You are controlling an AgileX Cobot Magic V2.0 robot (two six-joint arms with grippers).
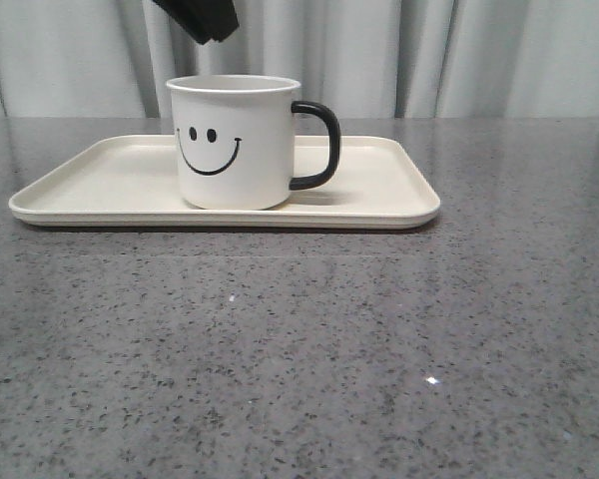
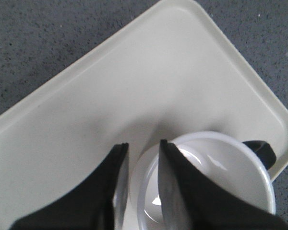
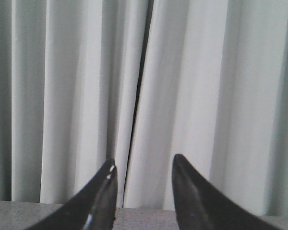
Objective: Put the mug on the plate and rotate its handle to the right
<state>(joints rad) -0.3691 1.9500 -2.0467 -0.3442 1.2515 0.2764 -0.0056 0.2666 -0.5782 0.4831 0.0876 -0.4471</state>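
Mug (image 1: 235, 142) upright on plate (image 1: 379, 190); handle (image 1: 319, 146) right.

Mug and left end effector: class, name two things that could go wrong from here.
1. The left end effector hangs open just above the mug, one finger over its rim; a sideways move might tip it.
2. The handle already points right; another nudge could spoil that or slide the mug on the plate.

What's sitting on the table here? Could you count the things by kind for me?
Mug: 1, white with a smiley face and a black handle
Plate: 1, cream, with the mug standing on it
Total: 2 things on the table
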